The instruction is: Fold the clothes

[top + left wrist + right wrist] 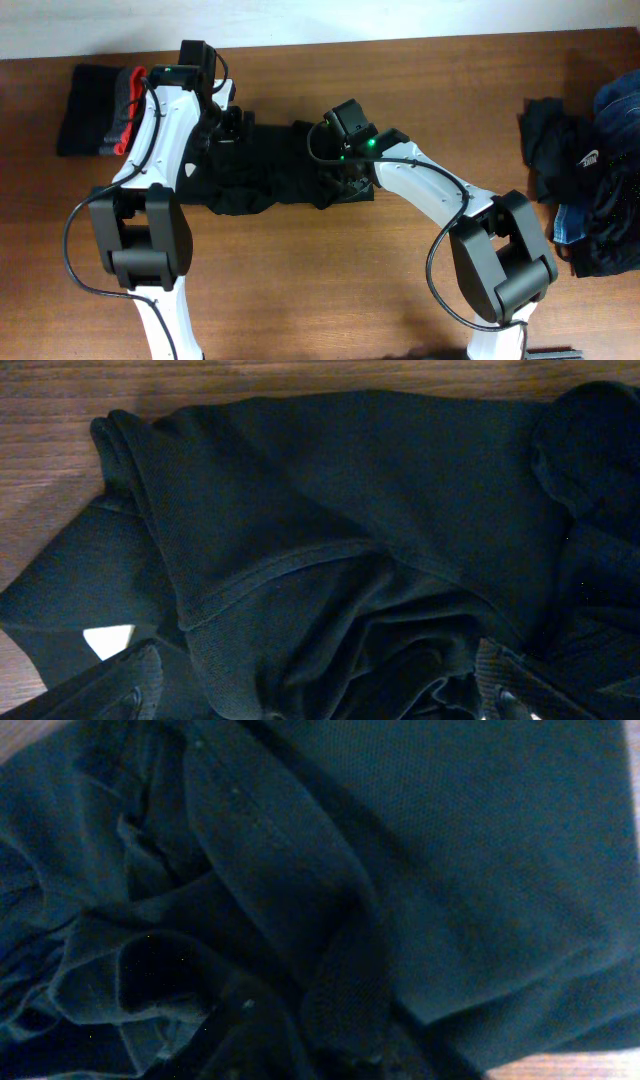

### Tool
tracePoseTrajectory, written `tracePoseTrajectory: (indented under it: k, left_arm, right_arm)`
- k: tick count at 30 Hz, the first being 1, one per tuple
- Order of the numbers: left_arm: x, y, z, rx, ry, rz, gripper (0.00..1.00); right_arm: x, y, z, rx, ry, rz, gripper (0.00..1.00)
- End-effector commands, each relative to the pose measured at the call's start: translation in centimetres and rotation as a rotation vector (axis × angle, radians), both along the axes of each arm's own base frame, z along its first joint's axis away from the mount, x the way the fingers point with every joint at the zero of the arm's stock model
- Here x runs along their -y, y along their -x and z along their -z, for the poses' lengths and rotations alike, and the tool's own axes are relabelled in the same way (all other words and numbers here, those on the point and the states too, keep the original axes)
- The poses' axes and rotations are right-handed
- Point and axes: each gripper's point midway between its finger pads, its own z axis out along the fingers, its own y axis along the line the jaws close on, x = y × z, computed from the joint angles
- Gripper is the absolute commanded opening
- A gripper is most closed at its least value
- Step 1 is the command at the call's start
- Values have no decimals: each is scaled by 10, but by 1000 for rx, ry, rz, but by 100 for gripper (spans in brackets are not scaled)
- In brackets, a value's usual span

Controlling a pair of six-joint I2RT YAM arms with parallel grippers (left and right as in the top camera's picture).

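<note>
A black shirt [270, 170] lies crumpled across the middle of the table. My left gripper [228, 125] hovers over its left end. In the left wrist view it [320, 705] is open wide, its fingers [140, 680] at both lower corners and rumpled shirt [330, 510] below them. A white label [108, 641] shows at the shirt's edge. My right gripper [345, 180] is down on the shirt's right end. In the right wrist view a raised fold of the shirt [345, 1000] stands between its dark fingers [240, 1030]; the gripper [340, 1055] is too dark to show whether it pinches.
A folded stack of dark and grey-red clothes [95, 110] sits at the back left. A loose heap of black and blue clothes [590, 170] lies at the right edge. Bare wooden table [330, 280] runs along the front between the two arm bases.
</note>
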Motion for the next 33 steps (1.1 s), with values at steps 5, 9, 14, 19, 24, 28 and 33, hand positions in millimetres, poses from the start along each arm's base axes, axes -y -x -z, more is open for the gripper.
tracePoseTrajectory:
  k: [5, 9, 14, 19, 24, 28, 33]
  left_arm:
    - [0, -7, -23, 60, 0, 10, 99]
    - [-1, -7, -23, 60, 0, 9, 99]
    - [0, -6, -23, 60, 0, 10, 99]
    - [-1, -7, -23, 60, 0, 9, 99]
    - [-1, -7, -23, 60, 0, 8, 99]
    - [-1, -7, -23, 60, 0, 8, 100]
    - [-1, -7, -23, 60, 0, 8, 99]
  right_arm:
    - [-7, 6, 10, -28, -14, -5, 10]
    - [-14, 10, 10, -28, -18, -32, 4]
    - [-26, 18, 9, -22, -17, -94, 4]
    - [-36, 28, 5, -3, 25, -224, 4]
    - [-44, 33, -3, 48, 92, -380, 4]
    - [-57, 37, -5, 121, 124, -546, 4]
    - [-69, 37, -9, 192, 138, -672, 22]
